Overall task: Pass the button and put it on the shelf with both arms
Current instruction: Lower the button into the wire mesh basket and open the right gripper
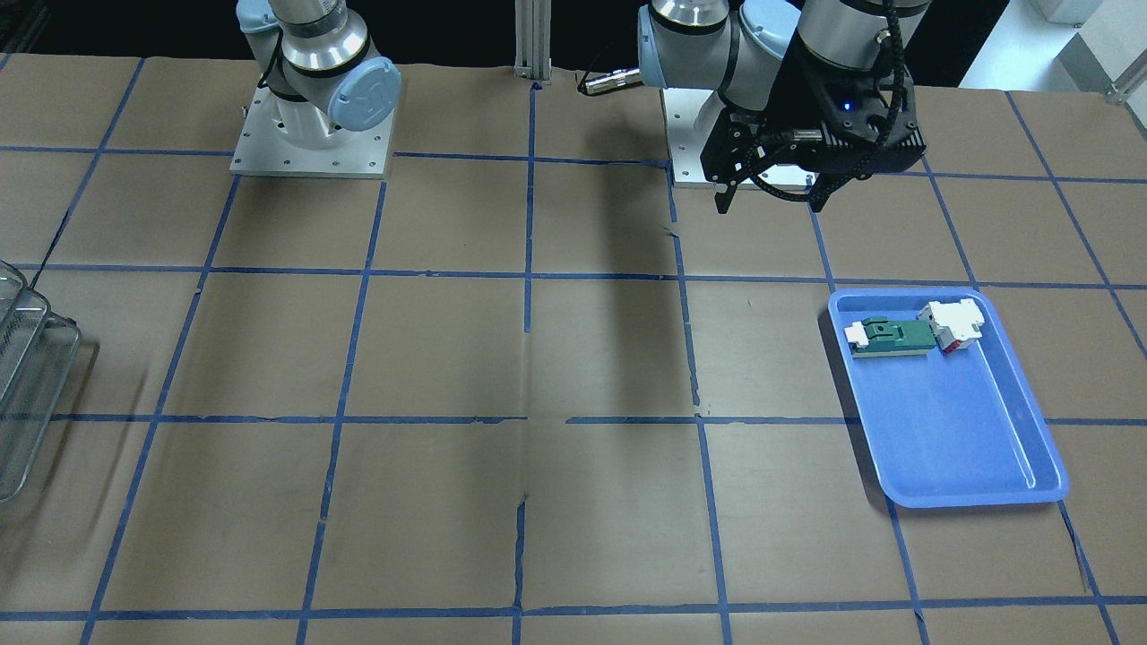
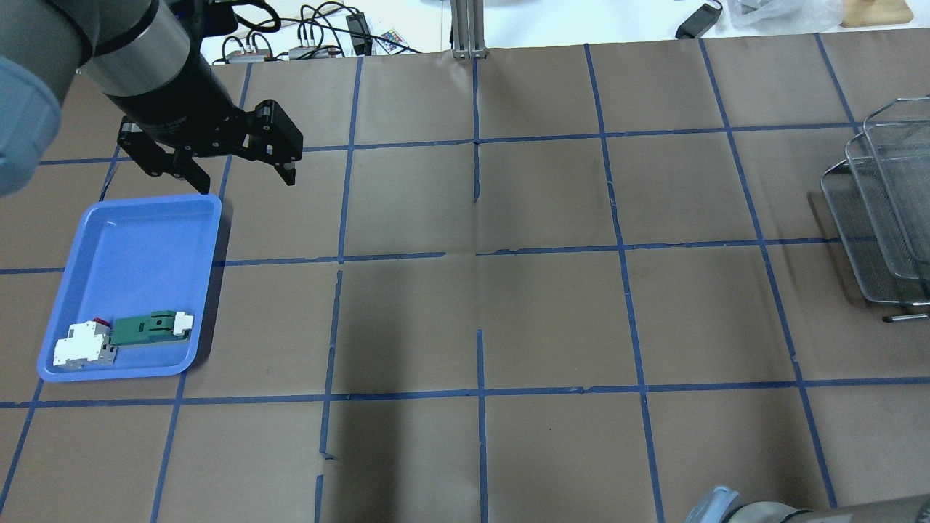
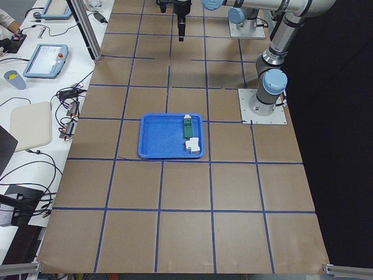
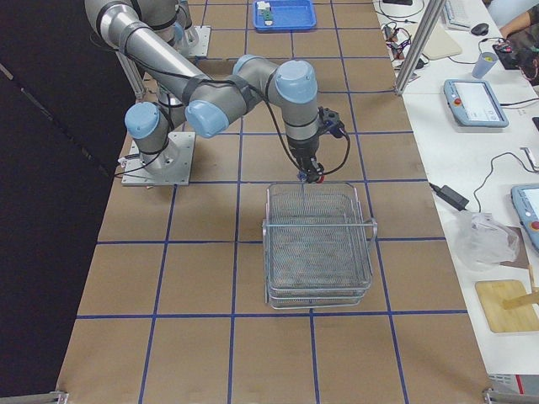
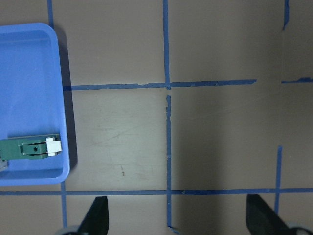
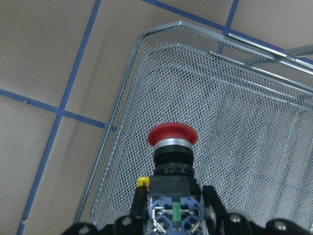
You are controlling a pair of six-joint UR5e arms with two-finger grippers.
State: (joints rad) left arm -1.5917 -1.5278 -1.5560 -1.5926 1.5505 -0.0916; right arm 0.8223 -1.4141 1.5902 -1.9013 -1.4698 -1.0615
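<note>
In the right wrist view my right gripper (image 6: pixel 173 205) is shut on the button (image 6: pixel 172 147), holding its blue-and-silver block with the red cap pointing away. It hangs over the wire-mesh shelf (image 6: pixel 234 88), near its rim. The exterior right view shows this gripper (image 4: pixel 308 168) above the shelf's (image 4: pixel 318 244) far edge. My left gripper (image 2: pixel 245 185) is open and empty, raised past the far end of the blue tray (image 2: pixel 131 240). The front view (image 1: pixel 769 208) and the left wrist view (image 5: pixel 177 218) also show the left gripper open.
The blue tray holds a green-and-white flat part (image 2: pixel 152 327) and a white-and-red block (image 2: pixel 83 347) at its near end. The shelf (image 2: pixel 883 211) stands at the table's right edge. Brown paper with a blue tape grid covers the table.
</note>
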